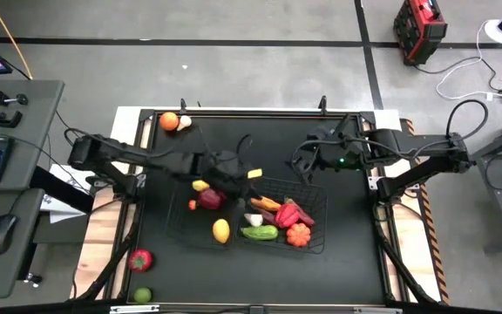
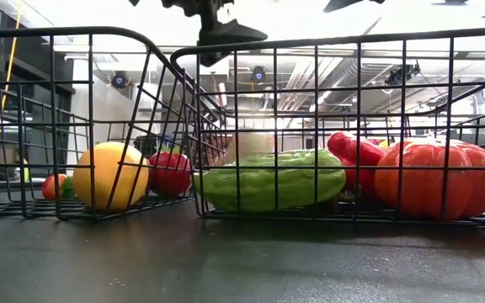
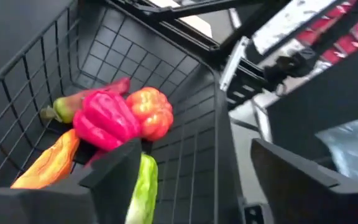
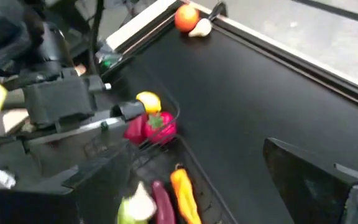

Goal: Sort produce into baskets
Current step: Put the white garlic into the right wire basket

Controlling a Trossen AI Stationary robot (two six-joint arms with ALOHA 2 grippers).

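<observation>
Over right basket (image 1: 314, 187): left end effector (image 1: 253, 174), fingers apart, holding nothing.
Right basket contents: cucumber (image 1: 260, 232), pumpkin (image 1: 298, 234), red pepper (image 1: 289, 214).
Left basket (image 1: 181, 228): lemon (image 1: 221, 230), red apple (image 1: 211, 199).
Counter (image 1: 260, 144) far edge: orange (image 1: 169, 121), garlic (image 1: 185, 123).
Right end effector (image 1: 304, 164): beside right basket, fingers apart, empty.

Two dark, cable-draped arms (image 1: 120, 153)
</observation>
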